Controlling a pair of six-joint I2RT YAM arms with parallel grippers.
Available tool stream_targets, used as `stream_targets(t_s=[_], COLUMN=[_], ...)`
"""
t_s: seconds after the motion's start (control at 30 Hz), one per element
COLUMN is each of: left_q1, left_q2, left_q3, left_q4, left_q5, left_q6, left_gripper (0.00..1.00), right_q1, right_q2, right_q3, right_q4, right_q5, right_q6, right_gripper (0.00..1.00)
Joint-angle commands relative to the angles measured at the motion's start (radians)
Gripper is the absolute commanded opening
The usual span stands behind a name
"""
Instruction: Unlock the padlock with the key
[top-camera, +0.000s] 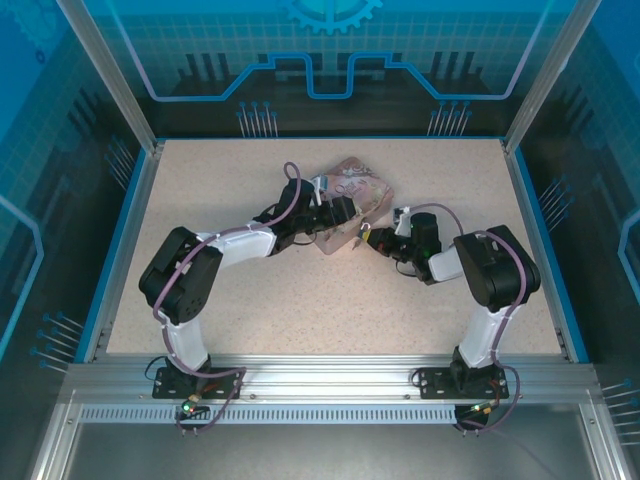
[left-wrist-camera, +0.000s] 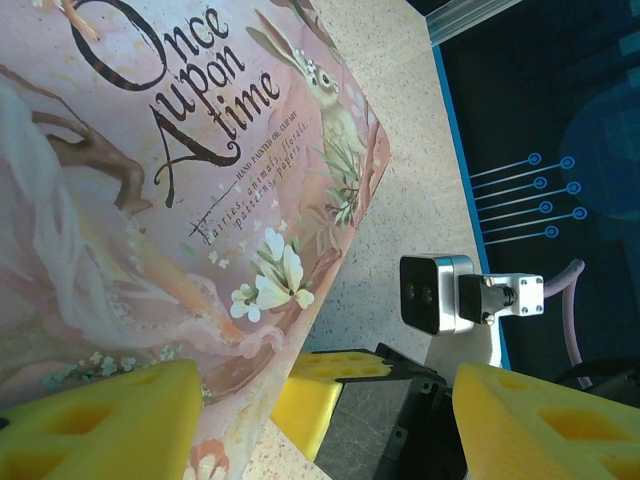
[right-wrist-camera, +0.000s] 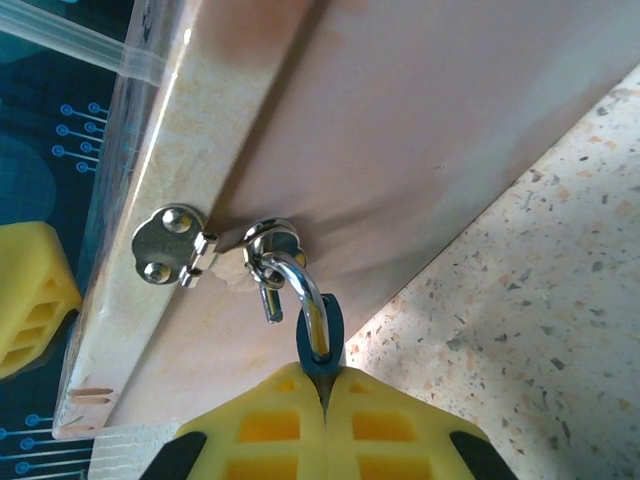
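- The padlock (right-wrist-camera: 324, 330) is found at the lower middle of the right wrist view. A small dark-blue body is seen, with a narrow rounded end exposed just above the fingertips.
- A thin, polished metal shackle (right-wrist-camera: 300, 282) is curved up out of that body and is threaded through the loop of the clasp (right-wrist-camera: 175, 245) on the tin (right-wrist-camera: 420, 120).
- The right gripper (right-wrist-camera: 323, 385) is clamped on the padlock body. Its yellow ribbed fingers (right-wrist-camera: 270, 425) are pressed together, with the blue body pinched at the tips.
- The clasp is made of bright stamped metal and is fixed by two round rivets at the left middle of the frame.
- The tin wall is presented as a smooth, glossy pale-pink surface with worn tan patches.
- In the left wrist view, the printed face of the tin carries the words "Once upon a time", a rabbit and white flowers. A rounded corner is seen.
- The left gripper (left-wrist-camera: 325, 400) is held with its jaws apart. One finger lies at the lower left against the printed face, and the other lies at the lower right, apart from the tin. Contact cannot be told.
- The table (right-wrist-camera: 540, 300) is finished in matte, speckled beige.
- In the top view, both grippers are brought together at the tin, in the upper middle of the table.
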Motion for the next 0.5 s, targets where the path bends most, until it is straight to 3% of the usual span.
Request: stream_targets(t_s=[0.0,0.47], left_q1=[0.0,-0.022], left_q2=[0.012,0.008], left_q3=[-0.058,-0.055], left_q4=[-0.157,-0.227], left_q5=[-0.007,-0.051], left_q6=[0.007,0.068], left_gripper=[0.69,0.69], right_q1=[-0.006,-0.011], right_q2=[-0.049,-0.122], right_q3=[0.028,0.107], right_q4=[0.028,-0.212], right_q5=[0.104,0.225], right_q6=[0.051,0.005], right_gripper=[0.05,0.05])
